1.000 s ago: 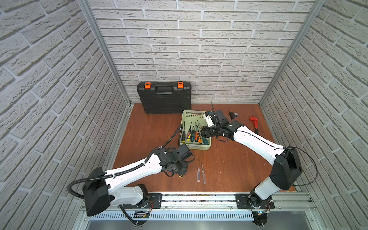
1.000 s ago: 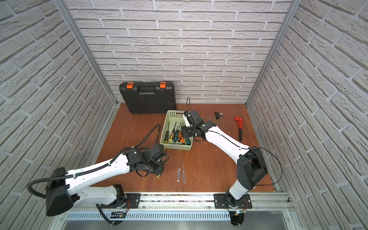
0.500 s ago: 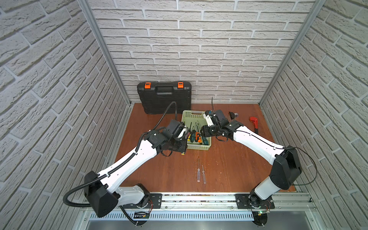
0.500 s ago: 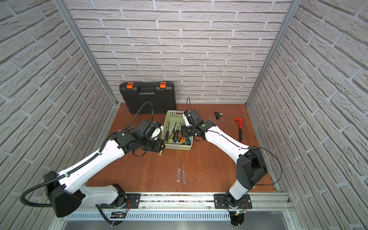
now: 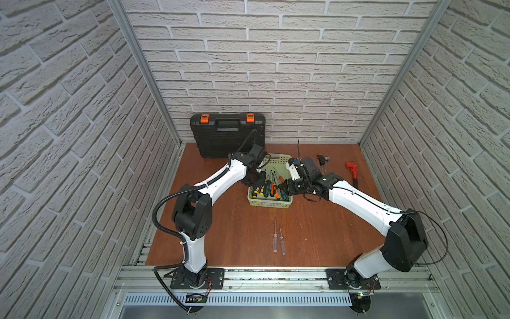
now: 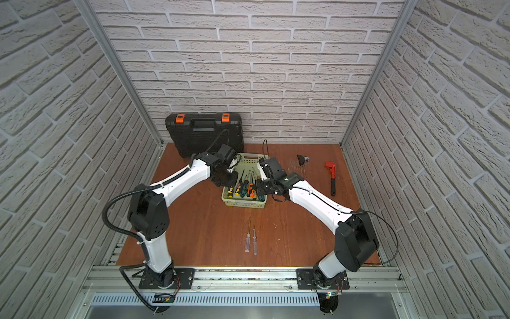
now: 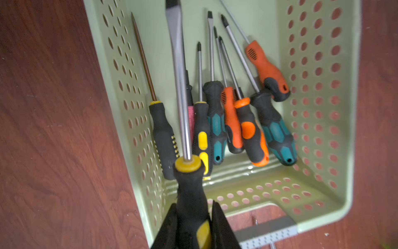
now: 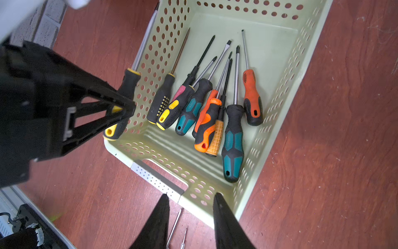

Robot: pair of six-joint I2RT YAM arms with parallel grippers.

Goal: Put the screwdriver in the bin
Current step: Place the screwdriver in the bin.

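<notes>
Screwdriver, rubbery black-and-yellow handle, smooth steel flat blade, hangs over the long side of the bin, which is pale green perforated plastic. Left gripper clamps tight on its handle. Right gripper is part-open and empty, above the bin's handle slot.

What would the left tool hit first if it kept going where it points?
Probably the bin at its perforated side wall, or the black-and-yellow screwdriver lying beside it; depth is unclear.

left claw, gripping screwdriver, moved to bin
</notes>
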